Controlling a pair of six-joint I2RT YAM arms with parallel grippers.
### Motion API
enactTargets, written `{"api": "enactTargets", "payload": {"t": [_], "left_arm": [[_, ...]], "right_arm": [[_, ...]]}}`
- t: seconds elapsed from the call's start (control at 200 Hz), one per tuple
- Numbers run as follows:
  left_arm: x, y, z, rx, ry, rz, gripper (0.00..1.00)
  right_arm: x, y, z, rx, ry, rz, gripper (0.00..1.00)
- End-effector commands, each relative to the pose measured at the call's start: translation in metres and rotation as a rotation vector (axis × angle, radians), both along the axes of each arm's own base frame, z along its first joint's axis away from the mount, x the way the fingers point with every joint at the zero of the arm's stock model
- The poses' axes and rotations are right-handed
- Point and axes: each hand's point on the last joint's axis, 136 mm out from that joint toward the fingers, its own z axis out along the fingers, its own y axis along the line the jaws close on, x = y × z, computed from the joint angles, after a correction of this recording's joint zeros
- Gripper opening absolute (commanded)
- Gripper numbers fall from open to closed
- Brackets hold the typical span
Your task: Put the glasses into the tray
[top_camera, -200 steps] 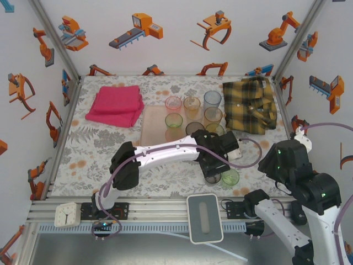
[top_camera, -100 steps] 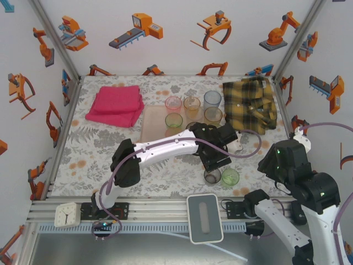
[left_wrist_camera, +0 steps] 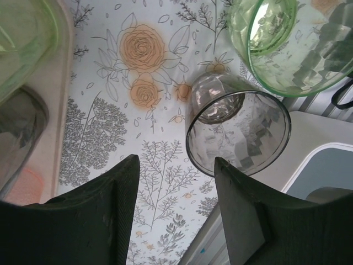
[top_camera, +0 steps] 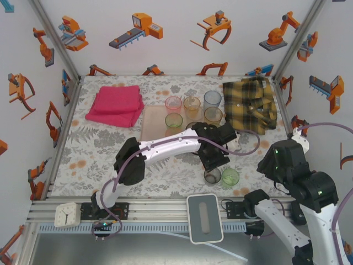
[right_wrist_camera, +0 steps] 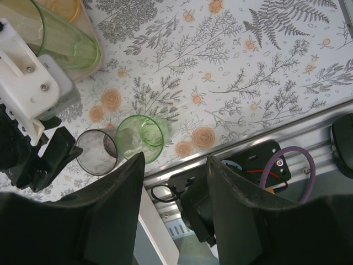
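Smoky grey tumbler point(left_wrist_camera: 237, 127) of faceted, translucent plastic stands upright on the floral table point(top_camera: 83, 160) near its front edge, just beside a green tumbler point(left_wrist_camera: 292, 44). Both are outside the pale pink tray point(top_camera: 151, 124), which holds other glasses. The left tool point(left_wrist_camera: 175, 165) hovers by the grey one, spread and empty; the right tool point(right_wrist_camera: 175, 160) is spread and empty too. Next move, likely: lower, straddle the thin slick wall, then pinch gently.

From above, the white left arm point(top_camera: 171, 148) is hiding the near edge of the flat pale pink tray point(top_camera: 150, 124). At the left wrist, a translucent green plastic tumbler point(left_wrist_camera: 298, 55) is running off the top and right edges, and a smoky grey plastic tumbler point(left_wrist_camera: 16, 132) is blurring out at the left edge.
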Motion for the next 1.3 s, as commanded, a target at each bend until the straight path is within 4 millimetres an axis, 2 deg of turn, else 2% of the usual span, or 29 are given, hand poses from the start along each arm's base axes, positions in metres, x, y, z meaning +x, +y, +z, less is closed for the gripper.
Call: {"api": "enactTargets", "payload": {"t": [0.0,0.29,0.566,0.701,1.026,1.292], "left_arm": [[-0.010,-0.001,-0.007,0.022,0.048,-0.015,0.54],[-0.009,0.000,-0.021,0.052,0.058,-0.009,0.47],[-0.009,0.001,-0.027,0.069,0.056,-0.004,0.43],[-0.012,0.001,-0.030,0.074,0.060,-0.008,0.38],[-0.016,0.002,-0.036,0.096,0.042,-0.020,0.37],[-0.014,0.005,-0.034,0.102,0.024,-0.021,0.26]], "right_arm": [[0.004,-0.003,0.002,-0.016,-0.024,-0.012,0.47],[0.005,-0.002,-0.001,-0.012,-0.024,-0.007,0.47],[0.004,-0.002,-0.003,-0.014,-0.026,-0.008,0.47],[0.004,-0.003,-0.004,-0.015,-0.026,-0.010,0.47],[0.003,-0.004,-0.006,-0.020,-0.030,-0.009,0.47],[0.004,-0.004,-0.005,-0.019,-0.039,-0.006,0.47]]}}
